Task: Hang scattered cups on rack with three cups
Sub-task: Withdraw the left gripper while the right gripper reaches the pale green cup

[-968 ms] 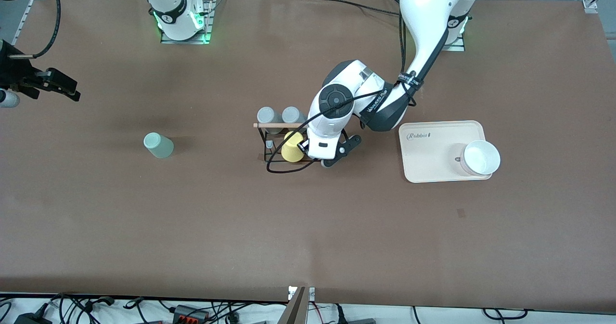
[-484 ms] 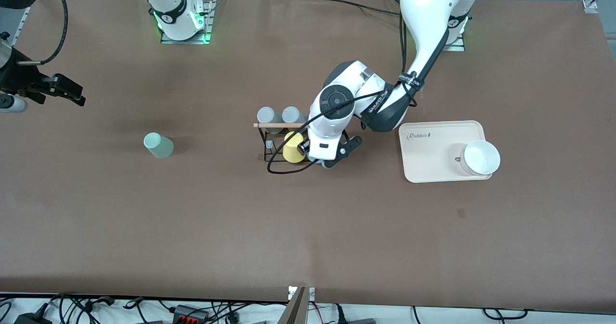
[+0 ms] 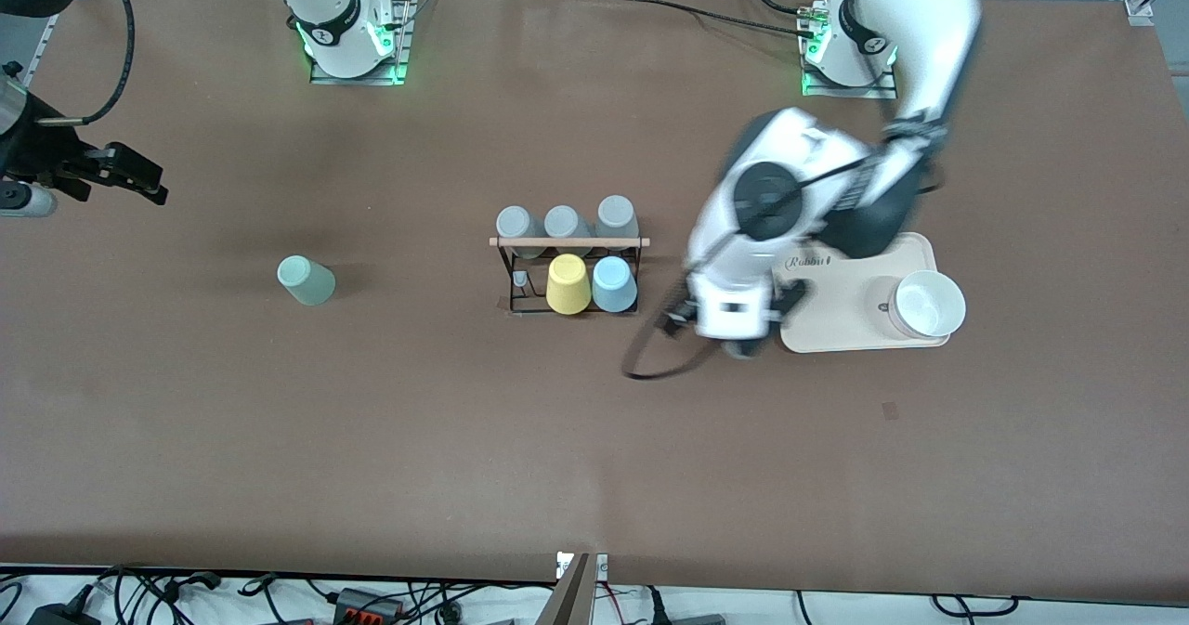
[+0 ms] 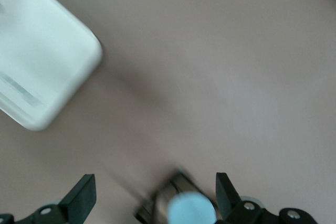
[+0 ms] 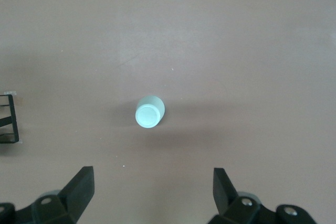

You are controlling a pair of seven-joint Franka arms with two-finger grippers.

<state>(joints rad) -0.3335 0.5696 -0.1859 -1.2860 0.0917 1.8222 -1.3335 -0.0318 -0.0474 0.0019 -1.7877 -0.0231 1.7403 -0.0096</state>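
Note:
The black wire rack (image 3: 516, 302) with its wooden rod (image 3: 568, 241) stands mid-table. A light blue cup (image 3: 614, 284) hangs upside down on it beside a yellow cup (image 3: 568, 283). Three grey cups (image 3: 565, 223) fill the row farther from the front camera. The mint green cup (image 3: 306, 280) lies on the table toward the right arm's end. My left gripper (image 3: 717, 332) is open and empty over the table between rack and tray; its wrist view shows the blue cup (image 4: 191, 211) between the wide jaws (image 4: 154, 188). My right gripper (image 3: 113, 170) hangs open, and its wrist view (image 5: 152, 180) looks down on the mint cup (image 5: 149, 113).
A beige tray (image 3: 836, 319) with a white mug (image 3: 929, 303) on it lies toward the left arm's end, right beside the left hand. Its corner (image 4: 47, 66) shows in the left wrist view. A black cable loop (image 3: 650, 370) trails under the left hand.
The left gripper has opened, left the light blue cup on the rack beside the yellow one and swung away toward the tray. The right arm shifted only slightly.

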